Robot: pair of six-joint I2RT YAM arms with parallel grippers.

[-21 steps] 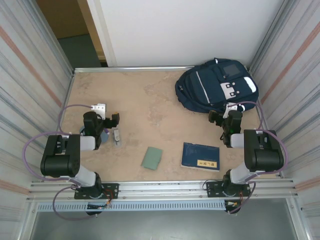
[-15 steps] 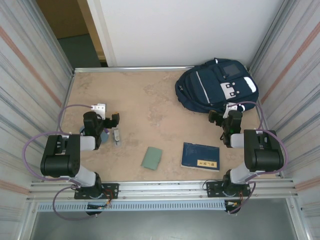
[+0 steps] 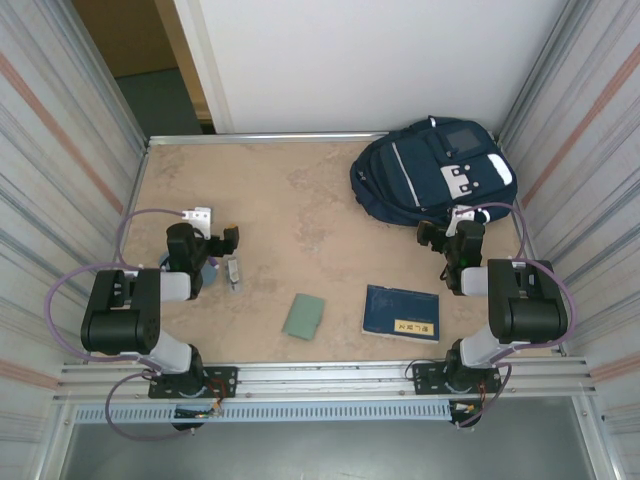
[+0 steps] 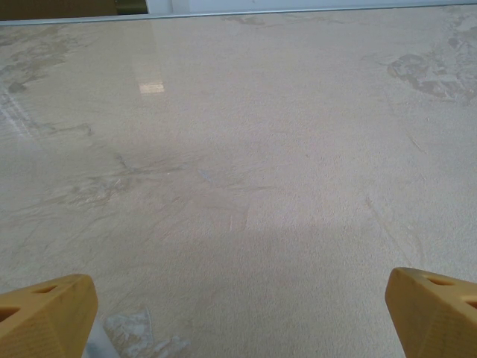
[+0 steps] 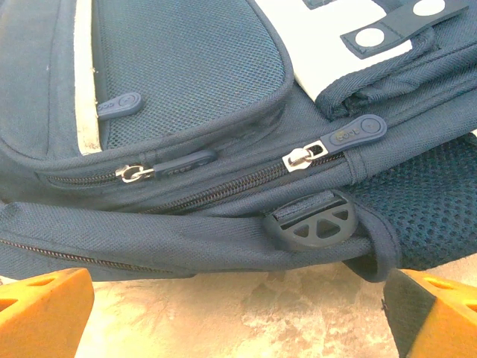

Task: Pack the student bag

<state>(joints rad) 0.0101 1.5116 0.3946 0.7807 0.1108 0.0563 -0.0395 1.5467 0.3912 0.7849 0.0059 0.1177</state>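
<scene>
Student bag (image 3: 432,170) lies flat at far right of table (image 3: 270,190), front side up. Right claw (image 5: 238,306) jaws wide, holding nothing, sits just near of the bag's near edge, apart from it, with zip pulls (image 5: 335,143) and a dark plastic buckle (image 5: 313,224) straight ahead. Left claw (image 4: 240,309) jaws wide, empty, low over bare table on the left. Dark blue book (image 3: 400,313) with yellow label near right. Green flat pad (image 3: 303,316) near centre. Small pale item (image 3: 232,272) just beside left claw, cannot tell what.
</scene>
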